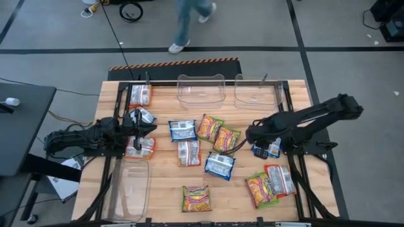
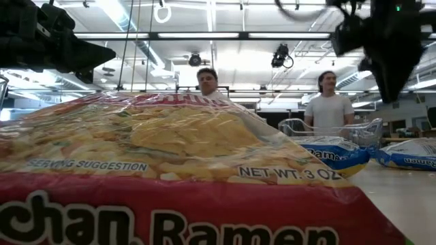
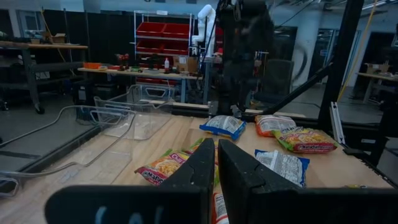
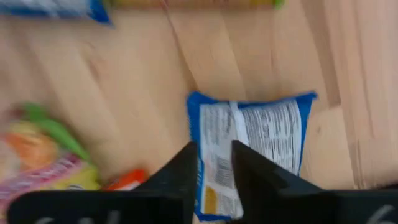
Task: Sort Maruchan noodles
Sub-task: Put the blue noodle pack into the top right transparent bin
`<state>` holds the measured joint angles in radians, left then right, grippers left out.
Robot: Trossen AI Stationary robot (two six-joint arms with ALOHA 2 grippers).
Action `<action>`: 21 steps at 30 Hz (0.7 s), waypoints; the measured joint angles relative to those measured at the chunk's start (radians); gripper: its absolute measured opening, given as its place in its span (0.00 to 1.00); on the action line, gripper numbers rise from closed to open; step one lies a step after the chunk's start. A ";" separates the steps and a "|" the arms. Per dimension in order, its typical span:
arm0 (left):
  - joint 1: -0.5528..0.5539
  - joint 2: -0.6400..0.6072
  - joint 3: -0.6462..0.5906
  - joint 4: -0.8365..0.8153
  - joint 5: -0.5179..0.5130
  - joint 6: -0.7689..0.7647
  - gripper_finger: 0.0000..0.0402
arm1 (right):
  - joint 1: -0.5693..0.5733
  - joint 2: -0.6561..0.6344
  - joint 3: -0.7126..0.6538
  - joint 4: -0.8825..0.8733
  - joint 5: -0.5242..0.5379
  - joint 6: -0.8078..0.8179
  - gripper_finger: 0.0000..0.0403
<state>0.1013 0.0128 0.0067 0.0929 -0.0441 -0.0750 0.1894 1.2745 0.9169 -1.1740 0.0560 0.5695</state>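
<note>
Right gripper (image 4: 209, 163) hovers directly above a blue-and-white packet (image 4: 252, 149) at the right side of the table (image 1: 164, 189), its two fingers set to a narrow gap and nothing between them. To take this packet cleanly it would likely need to spread wider, come straight down so one fingertip lands on each side of the packet's edge, and pinch a fold of the crinkly wrapper rather than press flat on it, since the thin film may slide on the wood. The left gripper (image 3: 216, 163) waits near the table's left edge, fingers almost together and empty, beside a red-orange packet (image 1: 139, 147). The Maruchan noodles lie scattered flat across the wood: blue-and-white ones mid-table (image 1: 182, 130), yellow-green with orange ones (image 1: 210, 127) beside them, and one red-orange one toward the near right (image 1: 278, 179). Two clear tubs (image 1: 201, 88) stand at the far edge and a third (image 1: 129, 189) at the near left, none holding a packet yet.
</note>
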 joint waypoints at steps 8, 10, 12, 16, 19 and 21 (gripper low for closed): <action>0.000 0.000 0.000 0.000 0.000 0.000 0.07 | 0.012 0.179 -0.036 0.001 0.020 0.157 0.51; 0.000 0.000 0.000 0.000 0.000 0.000 0.07 | 0.032 0.216 -0.034 0.000 0.020 0.210 0.52; 0.000 0.000 0.000 0.000 0.000 0.000 0.07 | 0.066 0.240 -0.024 0.005 0.020 0.283 0.52; 0.000 0.000 0.000 0.000 0.000 0.000 0.07 | 0.135 0.290 -0.014 0.052 0.042 0.379 0.52; 0.000 0.000 0.000 0.000 0.000 0.000 0.07 | 0.162 0.351 -0.015 0.082 0.051 0.397 0.51; 0.000 0.000 0.000 0.000 0.000 0.000 0.07 | 0.175 0.394 -0.015 0.072 0.085 0.408 0.51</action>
<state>0.1017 0.0128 0.0067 0.0929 -0.0441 -0.0750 0.3640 1.6680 0.9024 -1.1020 0.1413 0.9777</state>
